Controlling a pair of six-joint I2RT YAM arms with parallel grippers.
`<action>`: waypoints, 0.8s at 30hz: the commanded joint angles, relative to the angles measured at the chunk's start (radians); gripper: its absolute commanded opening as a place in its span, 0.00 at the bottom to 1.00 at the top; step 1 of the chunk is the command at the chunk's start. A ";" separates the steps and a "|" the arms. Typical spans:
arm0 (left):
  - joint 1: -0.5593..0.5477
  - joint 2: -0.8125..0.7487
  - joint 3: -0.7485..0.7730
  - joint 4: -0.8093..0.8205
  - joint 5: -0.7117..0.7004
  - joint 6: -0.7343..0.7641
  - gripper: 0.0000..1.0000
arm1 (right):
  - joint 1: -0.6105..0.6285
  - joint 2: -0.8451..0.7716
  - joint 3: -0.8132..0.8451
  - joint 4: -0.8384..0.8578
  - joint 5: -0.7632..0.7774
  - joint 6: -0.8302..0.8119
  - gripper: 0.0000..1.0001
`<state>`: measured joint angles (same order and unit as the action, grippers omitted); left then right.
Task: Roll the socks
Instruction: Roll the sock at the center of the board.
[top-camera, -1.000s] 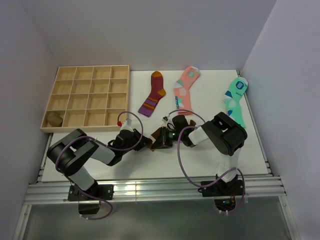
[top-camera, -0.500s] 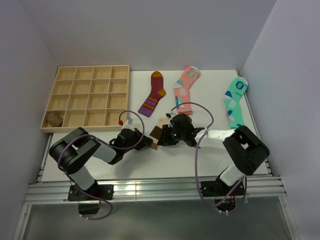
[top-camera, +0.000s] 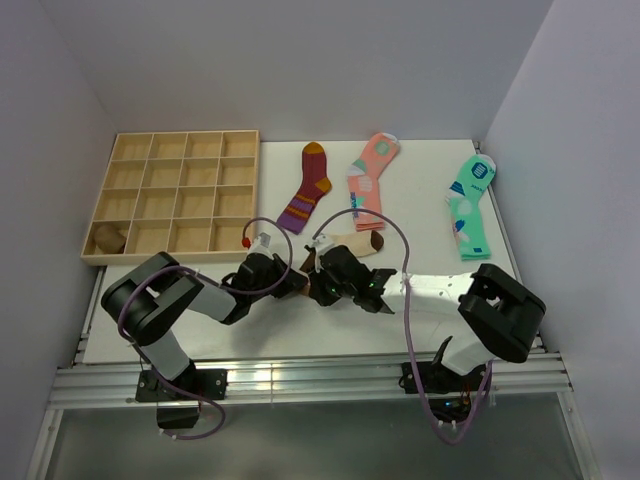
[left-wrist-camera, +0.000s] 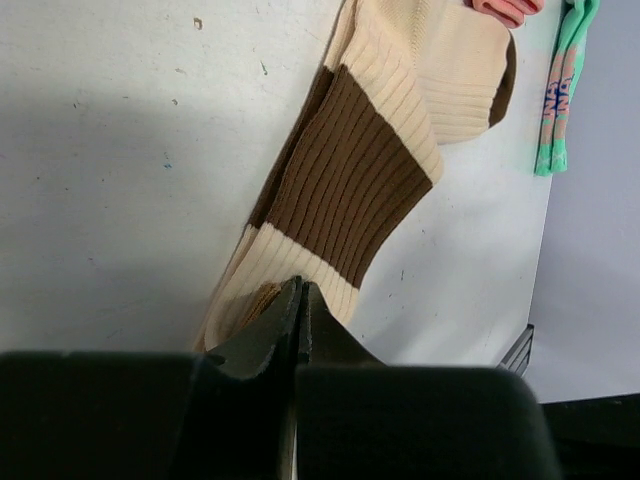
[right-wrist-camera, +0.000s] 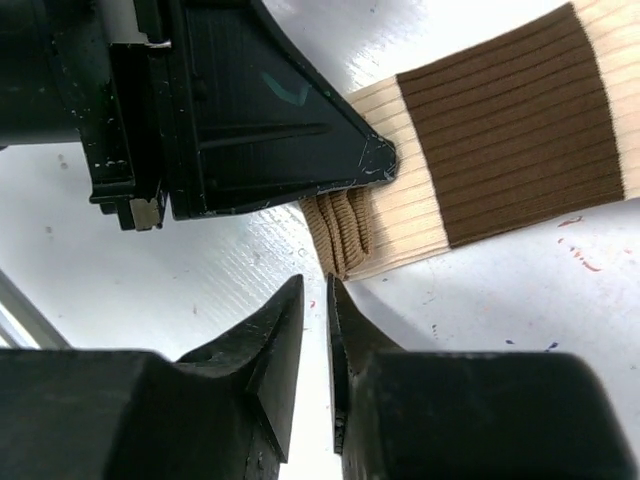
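- At the back left of the surface (top-camera: 300, 335), the wooden tray (top-camera: 170, 257) has sixteen compartments; its near-left one holds one brown bundle (top-camera: 109, 237)
- The socks (left-wrist-camera: 350, 170), two of them, lie mid-surface, beige over tan
- My left hand (left-wrist-camera: 299, 285) is closed, tips at their cuff end
- My right hand (right-wrist-camera: 312, 285), slightly parted and gripping nothing, sits just beside that cuff
- Three others lie behind: maroon sock (top-camera: 308, 187), pink sock (top-camera: 368, 178), green sock (top-camera: 470, 205)

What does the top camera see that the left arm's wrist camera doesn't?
Only the top camera: the wooden tray and the maroon striped sock. Only the wrist camera: the ribs on the beige sock, and the left pincer shut at its cuff. Both: the beige sock and the mint-green sock.
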<state>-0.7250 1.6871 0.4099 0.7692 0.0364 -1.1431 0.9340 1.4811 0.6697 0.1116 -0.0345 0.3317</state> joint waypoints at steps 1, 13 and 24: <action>0.004 0.019 0.015 -0.047 0.013 0.032 0.05 | 0.020 -0.004 0.048 0.043 0.051 -0.049 0.22; 0.002 0.023 0.023 -0.067 0.017 0.039 0.05 | 0.063 0.086 0.096 0.019 0.108 -0.105 0.22; 0.002 0.019 0.026 -0.077 0.020 0.046 0.04 | 0.066 0.133 0.117 -0.023 0.174 -0.095 0.31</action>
<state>-0.7231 1.6936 0.4267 0.7506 0.0486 -1.1370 0.9905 1.6100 0.7517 0.1009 0.0902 0.2478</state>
